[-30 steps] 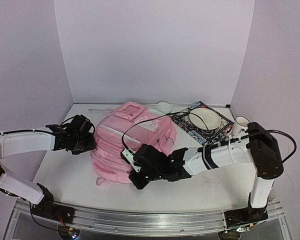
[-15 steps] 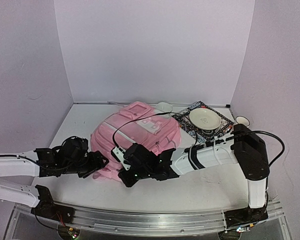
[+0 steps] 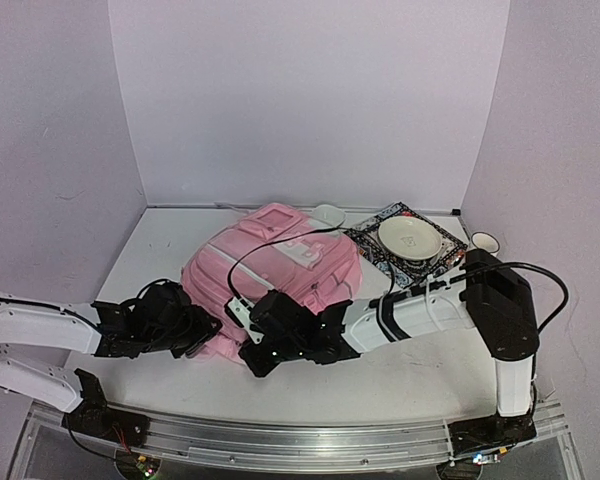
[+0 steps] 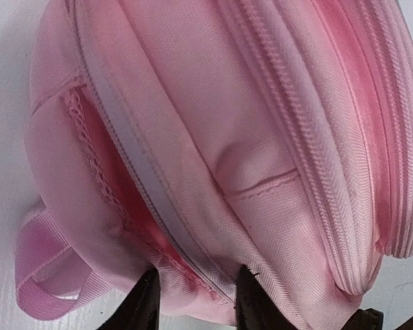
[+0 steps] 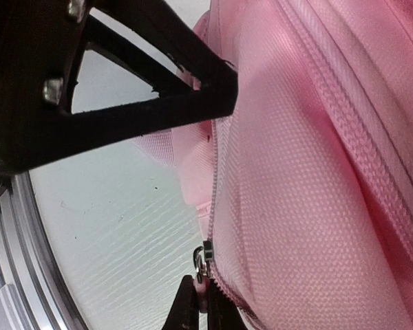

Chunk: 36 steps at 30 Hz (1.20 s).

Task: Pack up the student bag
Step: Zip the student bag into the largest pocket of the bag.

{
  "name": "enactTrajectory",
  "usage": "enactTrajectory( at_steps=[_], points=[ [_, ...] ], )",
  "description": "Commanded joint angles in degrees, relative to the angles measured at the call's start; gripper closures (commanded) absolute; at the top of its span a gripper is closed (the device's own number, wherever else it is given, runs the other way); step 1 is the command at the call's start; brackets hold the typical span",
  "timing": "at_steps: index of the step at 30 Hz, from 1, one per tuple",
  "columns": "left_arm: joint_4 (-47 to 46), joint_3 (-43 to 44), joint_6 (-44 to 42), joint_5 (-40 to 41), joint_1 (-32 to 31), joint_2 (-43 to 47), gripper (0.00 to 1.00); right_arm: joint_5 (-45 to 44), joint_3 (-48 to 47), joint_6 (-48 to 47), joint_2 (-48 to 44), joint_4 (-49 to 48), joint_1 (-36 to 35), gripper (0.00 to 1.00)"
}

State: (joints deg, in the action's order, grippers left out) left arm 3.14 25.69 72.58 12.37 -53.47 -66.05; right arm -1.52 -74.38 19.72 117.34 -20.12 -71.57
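Three pale lilac walls [image 3: 310, 100] close in a white desk [image 3: 160, 240], with a ridged aluminium rail [image 3: 310, 445] running along its near edge. The desk top is matt white with a few faint scuffs. The student bag [image 3: 280, 260] lies flat in the middle of the desk, front side up and its lighter pocket patches facing the ceiling.

Behind it to the right lies a dark patterned mat [image 3: 365, 240] with a cream plate [image 3: 410, 238] on it. A small white bowl [image 3: 328, 213] sits just behind the bag, and a white cup [image 3: 483, 240] stands near the right wall.

Both arms reach low to the bag's near edge. The left end effector [image 3: 202, 328] is at the near-left corner, beside a pink strap loop [image 4: 38, 268]. Its fingers [image 4: 144, 306] stand apart on either side of a white-piped seam, and I cannot tell whether they are pinching the fabric. The right end effector [image 5: 198, 306] is just beside it, its fingertips drawn together and clamped on the small metal zip pull [image 5: 202, 262] at the bag's lower edge.
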Motion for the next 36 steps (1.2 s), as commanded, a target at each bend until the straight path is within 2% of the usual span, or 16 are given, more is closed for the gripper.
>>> enactTrajectory(
  at_steps=[1, 4, 7, 16, 22, 24, 28, 36],
  points=[
    [-6.19, -0.84, 1.24, 1.10, -0.32, -0.43, 0.74, 1.02, 1.73, 0.65, -2.88, -1.43, -0.76, 1.00],
    [-6.20, -2.17, 2.27, 1.55, -0.35, -0.13, 0.82, 0.46, 2.99, 0.69, -4.02, -1.17, -0.76, 1.00],
    [-6.86, -2.53, 2.50, 0.62, -0.32, 0.67, 0.81, 0.34, 3.44, 0.67, -4.32, -0.92, -0.76, 1.00],
    [-6.84, -2.58, 3.54, -2.37, -1.52, 4.08, 0.63, 0.73, 2.74, 0.73, -4.18, -0.71, -0.76, 1.00],
    [-6.82, 1.08, 2.50, -0.77, -5.12, 4.16, 0.47, 0.65, 2.84, 1.00, -4.39, -0.71, -0.77, 1.00],
    [-6.82, 1.74, 2.61, -0.43, -5.25, 3.20, 0.45, 0.47, 2.86, 1.01, -4.59, -0.71, -0.76, 1.00],
    [-7.08, 1.59, 3.86, 1.36, -5.24, 1.35, 0.45, 0.61, 2.81, 1.02, -4.87, -0.71, -0.78, 1.00],
    [-9.53, 1.43, 5.15, 3.29, -5.24, -3.71, 0.51, 1.30, 2.41, 1.45, -4.73, -1.06, -1.21, 1.00]
  ],
)
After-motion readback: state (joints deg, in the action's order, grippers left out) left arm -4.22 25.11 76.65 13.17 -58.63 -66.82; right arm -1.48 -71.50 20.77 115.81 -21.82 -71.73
